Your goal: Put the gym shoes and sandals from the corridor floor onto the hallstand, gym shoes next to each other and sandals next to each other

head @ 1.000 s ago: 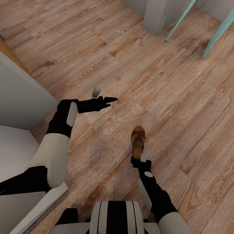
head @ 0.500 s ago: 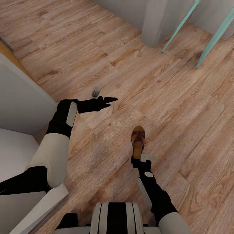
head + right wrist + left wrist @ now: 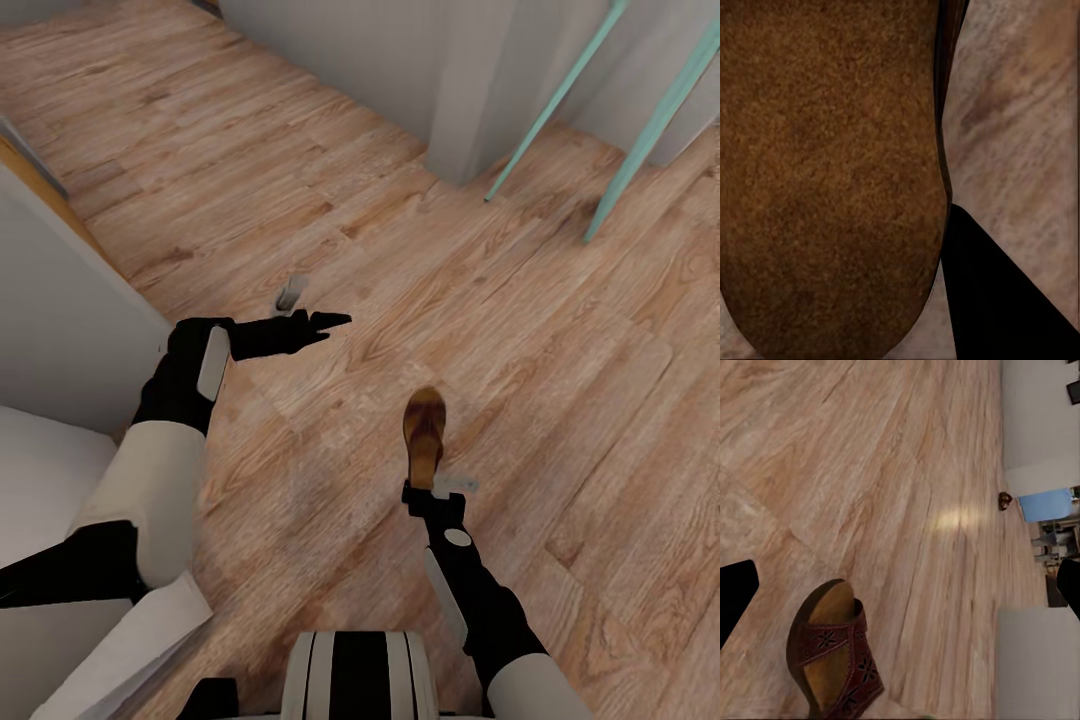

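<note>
Brown sandal (image 3: 424, 432) is pinched in the right claw (image 3: 430, 487), above the corridor floor (image 3: 300, 200).

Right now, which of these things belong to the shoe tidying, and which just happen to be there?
Belongs to the job:
- sandal held by the right gripper
- wooden floor

Just there:
- two teal poles
- grey wall

One sandal (image 3: 424, 436), two teal poles (image 3: 548, 106), two arms (image 3: 190, 370).

left arm (image 3: 190, 365) extended, right fingers (image 3: 437, 487) clamped
</note>
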Controlling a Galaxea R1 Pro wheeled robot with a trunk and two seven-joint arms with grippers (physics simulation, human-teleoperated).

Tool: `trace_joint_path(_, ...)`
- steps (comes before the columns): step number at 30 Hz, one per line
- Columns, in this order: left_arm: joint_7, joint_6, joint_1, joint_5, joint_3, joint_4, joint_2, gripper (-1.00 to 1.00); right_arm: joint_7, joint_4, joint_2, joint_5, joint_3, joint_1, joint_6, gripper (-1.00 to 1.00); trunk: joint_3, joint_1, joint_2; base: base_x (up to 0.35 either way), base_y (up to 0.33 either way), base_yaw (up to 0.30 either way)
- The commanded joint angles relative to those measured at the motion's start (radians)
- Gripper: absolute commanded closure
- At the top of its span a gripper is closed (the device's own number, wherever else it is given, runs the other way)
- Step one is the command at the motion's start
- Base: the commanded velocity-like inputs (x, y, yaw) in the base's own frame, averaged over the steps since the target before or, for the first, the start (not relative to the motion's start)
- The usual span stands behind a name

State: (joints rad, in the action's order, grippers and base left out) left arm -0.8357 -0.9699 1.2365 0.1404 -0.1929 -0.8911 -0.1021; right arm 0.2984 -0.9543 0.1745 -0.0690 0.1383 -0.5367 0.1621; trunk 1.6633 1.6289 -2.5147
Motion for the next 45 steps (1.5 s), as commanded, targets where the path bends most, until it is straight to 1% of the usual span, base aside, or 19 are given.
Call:
trace_joint_path(1, -0.004, -0.001, -0.027, 0.002, -0.001, -0.008, 0.033, -1.00, 0.006, -0.001, 0.000, -0.010, 0.001, 0.000, 0.004, 1.00, -0.005, -0.001, 0.000, 0.000, 0.000, 0.000)
trace_joint_path(3, -0.006, 0.002, -0.056, 0.003, 0.001, -0.015, 0.074, -1.00, 0.005, -0.002, 0.000, -0.010, 0.001, 0.000, 0.004, 1.00, -0.016, -0.001, 0.001, 0.000, 0.000, 0.000)
trace_joint_path(6, -0.007, 0.005, -0.072, 0.000, 0.003, -0.019, 0.103, -1.00, 0.003, -0.002, 0.000, -0.010, 0.001, 0.000, 0.002, 1.00, -0.032, -0.003, 0.001, 0.000, 0.000, 0.000)
trace_joint_path(8, -0.008, 0.007, -0.077, -0.001, 0.005, -0.020, 0.112, -1.00, 0.002, 0.000, 0.000, -0.011, 0.002, 0.000, -0.007, 1.00, -0.043, -0.004, 0.002, 0.000, 0.000, 0.000)
trace_joint_path(13, -0.007, 0.007, -0.078, -0.002, 0.006, -0.024, 0.112, -1.00, 0.002, -0.010, 0.000, -0.012, 0.005, 0.000, -0.024, 1.00, -0.066, -0.006, 0.003, 0.000, 0.000, 0.000)
trace_joint_path(19, -0.004, 0.002, -0.077, -0.001, 0.021, -0.040, 0.112, -1.00, 0.003, -0.023, 0.000, -0.012, 0.009, 0.000, -0.027, 1.00, -0.090, -0.009, 0.004, 0.000, 0.000, 0.000)
trace_joint_path(22, -0.004, 0.000, -0.078, -0.001, 0.023, -0.045, 0.113, -1.00, 0.003, -0.024, 0.000, -0.012, 0.028, 0.000, -0.026, 1.00, -0.101, -0.010, 0.005, 0.000, 0.000, 0.000)
trace_joint_path(23, -0.003, -0.002, -0.078, -0.001, 0.023, -0.047, 0.113, -1.00, 0.004, -0.032, 0.000, -0.012, 0.056, 0.000, -0.026, 1.00, -0.105, -0.010, 0.005, 0.000, 0.000, 0.000)
trace_joint_path(27, -0.003, -0.006, -0.078, -0.001, 0.024, -0.050, 0.115, -1.00, 0.004, -0.036, 0.000, -0.012, 0.069, 0.000, -0.026, 1.00, -0.121, -0.012, 0.006, 0.000, 0.000, 0.000)
trace_joint_path(35, -0.003, -0.005, -0.078, -0.002, 0.025, -0.052, 0.115, -1.00, 0.005, -0.037, 0.000, -0.012, 0.072, 0.000, -0.026, 1.00, -0.154, -0.016, 0.008, 0.000, 0.000, -0.066)
trace_joint_path(45, -0.003, 0.002, -0.079, -0.002, 0.027, -0.055, 0.112, -1.00, 0.005, -0.037, 0.000, -0.012, 0.071, 0.000, -0.026, 1.00, -0.164, -0.016, 0.008, 0.000, 0.000, -0.217)
